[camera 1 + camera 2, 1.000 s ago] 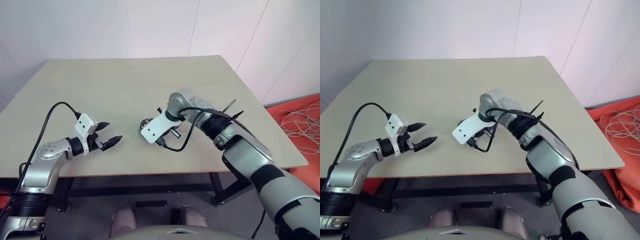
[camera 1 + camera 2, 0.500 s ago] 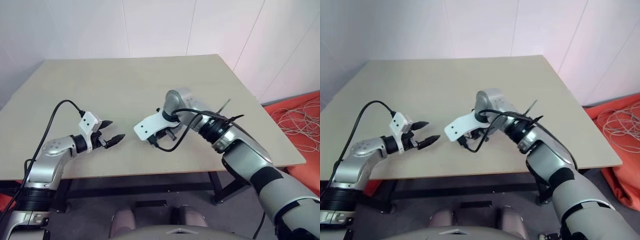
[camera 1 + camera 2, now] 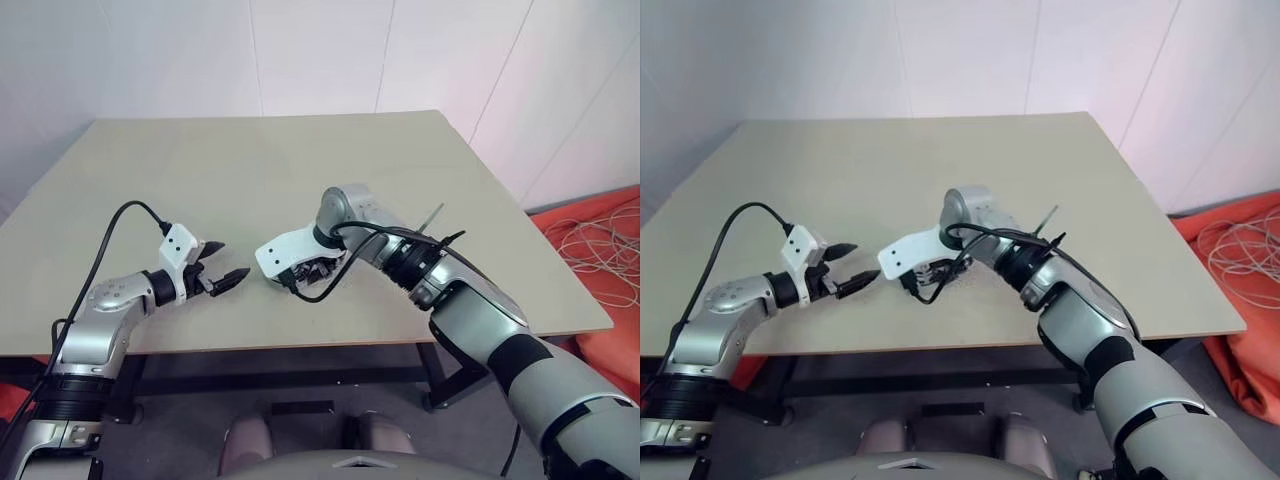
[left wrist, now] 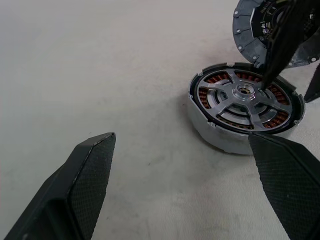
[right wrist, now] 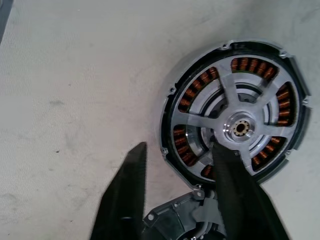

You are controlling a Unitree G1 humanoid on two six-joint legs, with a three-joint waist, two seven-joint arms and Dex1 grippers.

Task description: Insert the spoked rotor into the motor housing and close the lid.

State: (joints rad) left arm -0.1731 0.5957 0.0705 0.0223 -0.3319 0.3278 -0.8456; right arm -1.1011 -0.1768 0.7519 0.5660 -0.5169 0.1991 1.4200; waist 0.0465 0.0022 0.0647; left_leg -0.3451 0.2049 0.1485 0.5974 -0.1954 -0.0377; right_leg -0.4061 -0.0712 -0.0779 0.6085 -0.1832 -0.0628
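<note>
From the head camera, you see your left gripper [image 3: 225, 273] spread open above the table [image 3: 240, 180]. Your left wrist shows the spoked rotor [image 4: 247, 97] seated inside the motor housing [image 4: 220, 137], lid [image 4: 250, 30] beside. Your right wrist shows the right gripper [image 5: 177, 165] parted, empty, over the housing's rim.

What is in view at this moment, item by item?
table: one, pale beige, in front of the robot.
motor housing: one, silvery with copper-brown windings, on the table between the two pincers.
spoked rotor: one, grey, sitting inside the housing.
lid: one, pale segmented rim and dark centre, close beside the housing under the right pincer; cannot tell if it lies flat.
orange cloth: one, on the floor to the right of the table.
cables: a loose pale bundle on the cloth.
left pincer: black fingers, open, empty, pointing at the housing.
right pincer: black fingers apart, pointing down, one tip over the rotor near its hub.
</note>
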